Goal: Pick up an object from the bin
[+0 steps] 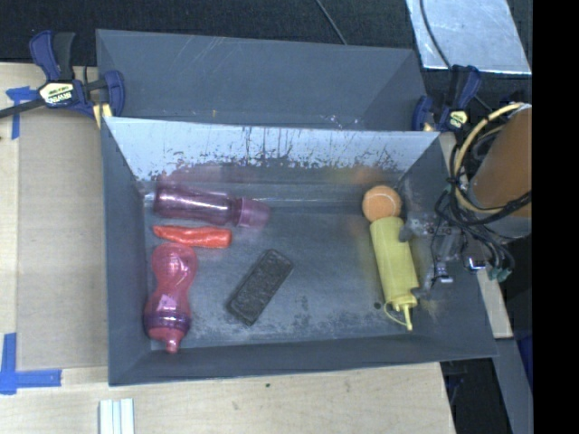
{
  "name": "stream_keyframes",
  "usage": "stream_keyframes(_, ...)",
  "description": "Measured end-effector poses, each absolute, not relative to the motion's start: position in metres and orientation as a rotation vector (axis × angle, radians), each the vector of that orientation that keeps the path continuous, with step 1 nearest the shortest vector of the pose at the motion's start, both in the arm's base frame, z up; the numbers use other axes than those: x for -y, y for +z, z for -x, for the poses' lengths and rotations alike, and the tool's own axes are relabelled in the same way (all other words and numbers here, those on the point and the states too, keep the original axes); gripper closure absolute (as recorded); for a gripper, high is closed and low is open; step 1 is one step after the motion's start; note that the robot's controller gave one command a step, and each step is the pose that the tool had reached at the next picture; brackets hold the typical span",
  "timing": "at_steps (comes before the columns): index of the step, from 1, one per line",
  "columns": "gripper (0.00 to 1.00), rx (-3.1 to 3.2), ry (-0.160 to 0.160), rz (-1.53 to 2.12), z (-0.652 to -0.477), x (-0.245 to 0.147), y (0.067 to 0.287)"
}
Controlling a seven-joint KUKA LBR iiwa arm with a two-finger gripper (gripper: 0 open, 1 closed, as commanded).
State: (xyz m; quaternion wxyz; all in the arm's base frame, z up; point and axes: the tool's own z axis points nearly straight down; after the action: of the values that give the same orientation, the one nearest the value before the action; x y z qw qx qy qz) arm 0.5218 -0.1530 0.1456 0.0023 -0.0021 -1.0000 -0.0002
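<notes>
Where the arm comes in over the bin's [122, 269] right wall, the claw [436, 259] sits low, just beside a yellow bottle [395, 262]. The bottle lies along the right edge, long axis front to back, with an orange ball [381, 202] at its back end. From the claw, it lies toward the bin's middle. Claw wide or narrow: cannot tell, cables seemingly masking it.

Robotics lab, grasp-test cell. Scuffed grey sheet-metal bin [271, 156] with sloped walls. An orange-covered robot arm [508, 163] trailing looped cables [463, 165] reaches in from the right. Mismatched props on the bin floor: yellow plastic bottle [394, 262], purple plastic bottle [170, 297], black ribbed block [261, 285].
</notes>
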Motion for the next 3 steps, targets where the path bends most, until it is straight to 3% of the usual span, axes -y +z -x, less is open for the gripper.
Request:
stream_keyframes(1,0.00,3.145,0.002,0.000,-0.524,0.152,0.150)
stream_keyframes(2,0.00,2.984,0.006,-0.982,-0.543,0.138,0.102)
stream_keyframes(3,0.00,2.902,0.007,-1.221,-0.535,0.144,0.152)
